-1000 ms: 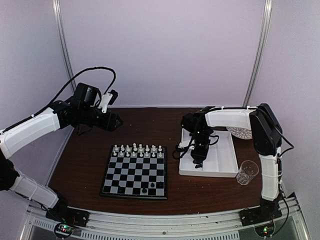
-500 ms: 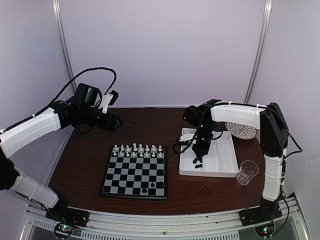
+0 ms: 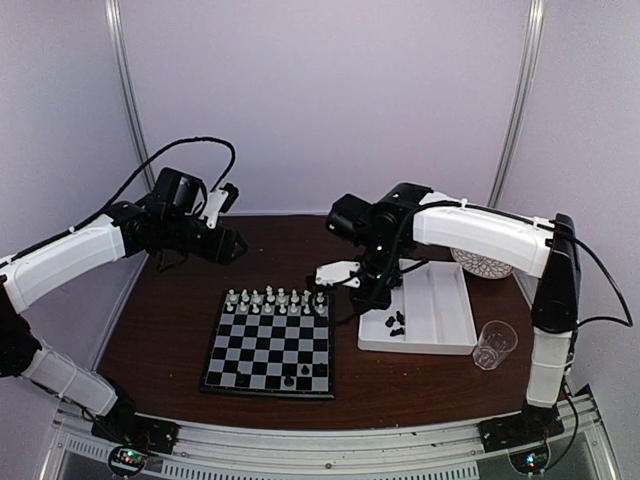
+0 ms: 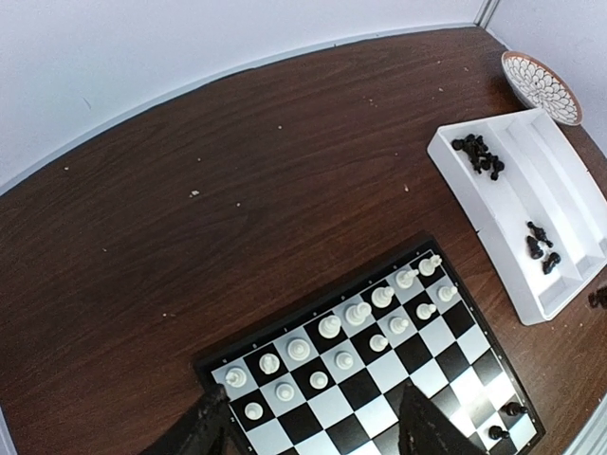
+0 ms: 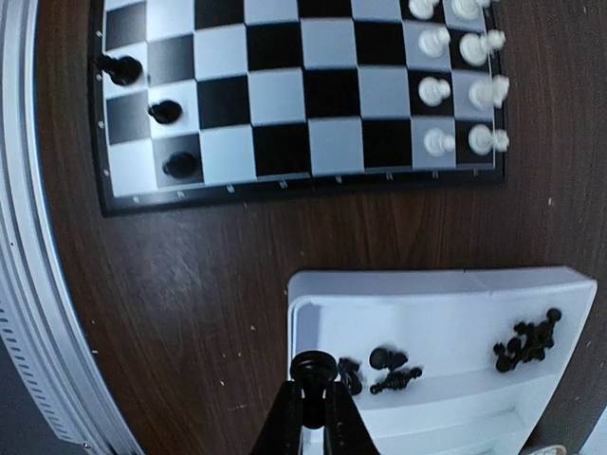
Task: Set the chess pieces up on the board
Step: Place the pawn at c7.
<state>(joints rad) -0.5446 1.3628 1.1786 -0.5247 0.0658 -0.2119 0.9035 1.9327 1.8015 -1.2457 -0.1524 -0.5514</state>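
Note:
The board (image 3: 268, 345) lies at the table's middle, with white chess pieces (image 3: 275, 300) in its two far rows and black ones (image 3: 289, 381) near its front edge. My right gripper (image 3: 370, 288) hangs over the left rim of the white tray (image 3: 440, 300). In the right wrist view this gripper (image 5: 311, 393) is shut on a black piece (image 5: 312, 364). Loose black pieces (image 5: 394, 368) lie in the tray below. My left gripper (image 3: 235, 243) hovers beyond the board's far left corner. Its jaws (image 4: 313, 427) are open and hold nothing, above the white pieces (image 4: 327, 327).
A clear glass (image 3: 493, 343) stands right of the tray. A patterned plate (image 3: 480, 265) lies behind the tray. More black pieces (image 4: 479, 152) sit at the tray's far end. A metal rail (image 3: 330, 440) runs along the table's near edge.
My right gripper has closed on a black piece in the tray, risen and swung left toward the board. The left arm has stayed still.

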